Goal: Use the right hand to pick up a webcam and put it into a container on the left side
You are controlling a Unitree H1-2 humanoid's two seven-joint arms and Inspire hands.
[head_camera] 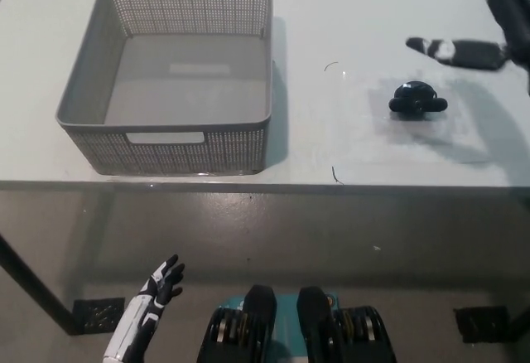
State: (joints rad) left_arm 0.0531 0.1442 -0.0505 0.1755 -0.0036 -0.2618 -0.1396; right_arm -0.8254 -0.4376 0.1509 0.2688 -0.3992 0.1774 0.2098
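Observation:
A small black webcam [417, 100] lies on the white table [331, 139], right of centre. My black right hand [484, 27] hovers open above and to the right of it at the picture's top right, fingers spread and not touching the webcam. The grey perforated basket [170, 143] stands on the table's left half with nothing in it. My white left hand [149, 317] rests low at the bottom left, below the table edge, fingers apart and holding nothing.
The table's front edge [265, 185] runs across the middle of the picture, with grey floor below it. A faint rectangular mark surrounds the webcam.

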